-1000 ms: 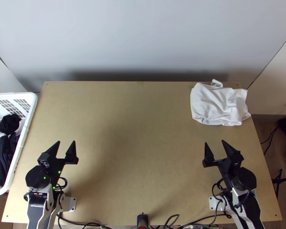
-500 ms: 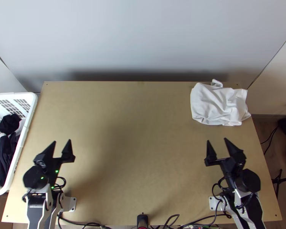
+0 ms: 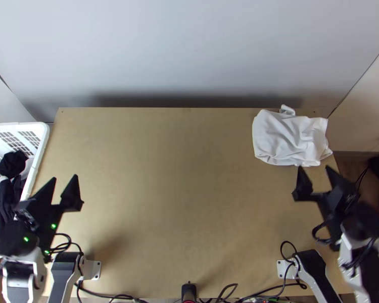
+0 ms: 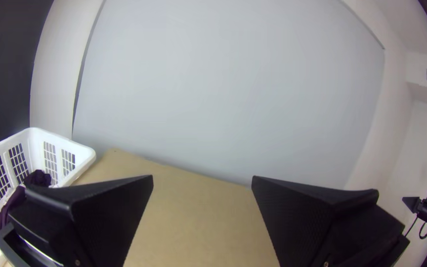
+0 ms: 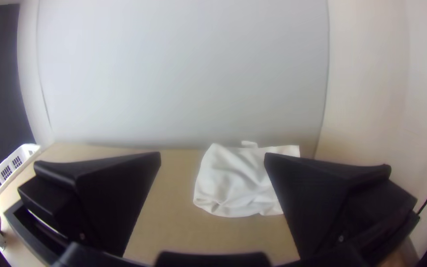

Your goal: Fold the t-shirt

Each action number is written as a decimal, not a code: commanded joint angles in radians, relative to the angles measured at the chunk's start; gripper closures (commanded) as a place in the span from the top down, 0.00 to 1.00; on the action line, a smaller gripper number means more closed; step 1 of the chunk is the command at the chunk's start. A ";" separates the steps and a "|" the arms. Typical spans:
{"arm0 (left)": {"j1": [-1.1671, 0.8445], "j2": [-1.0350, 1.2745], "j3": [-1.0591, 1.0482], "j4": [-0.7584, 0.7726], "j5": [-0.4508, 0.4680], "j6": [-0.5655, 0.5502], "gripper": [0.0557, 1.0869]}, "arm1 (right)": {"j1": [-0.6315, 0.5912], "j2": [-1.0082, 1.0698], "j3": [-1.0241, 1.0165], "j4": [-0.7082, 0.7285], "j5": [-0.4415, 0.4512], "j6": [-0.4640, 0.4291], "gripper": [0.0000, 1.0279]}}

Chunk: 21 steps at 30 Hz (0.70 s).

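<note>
Although the left gripper [image 3: 65, 177] and right gripper [image 3: 314, 167] have swung outward, jaws wide open and empty, the bunched t-shirt [image 3: 289, 139] remains far right; folding has not begun.

I look steeply down from high over the near edge of the bench [image 3: 179, 202], seeing most of it. My two wrist cameras sit close behind my jaws, looking out between them across the bench toward the pale wall [image 3: 179, 50]. All three views share bench, wall and white basket [image 3: 40, 145]; overhead and right wrist share the white cloth [image 3: 288, 139], upper right of the overhead frame.
</note>
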<state>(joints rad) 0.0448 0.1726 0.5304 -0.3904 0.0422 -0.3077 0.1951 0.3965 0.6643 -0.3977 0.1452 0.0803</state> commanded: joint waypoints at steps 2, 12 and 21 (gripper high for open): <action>0.024 0.424 0.404 -0.240 -0.001 -0.005 0.94 | -0.019 0.420 0.471 -0.259 -0.001 0.104 0.95; 0.523 0.737 0.608 -0.288 -0.001 -0.011 0.94 | -0.075 0.679 0.695 -0.443 -0.015 0.190 0.95; 0.949 1.018 0.597 -0.200 -0.004 0.001 0.94 | -0.062 0.676 0.687 -0.500 -0.179 0.026 0.95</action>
<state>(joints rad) 0.7151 0.9928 1.1156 -0.6563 0.0402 -0.3183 0.1249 1.0367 1.3296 -0.8524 0.0425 0.1726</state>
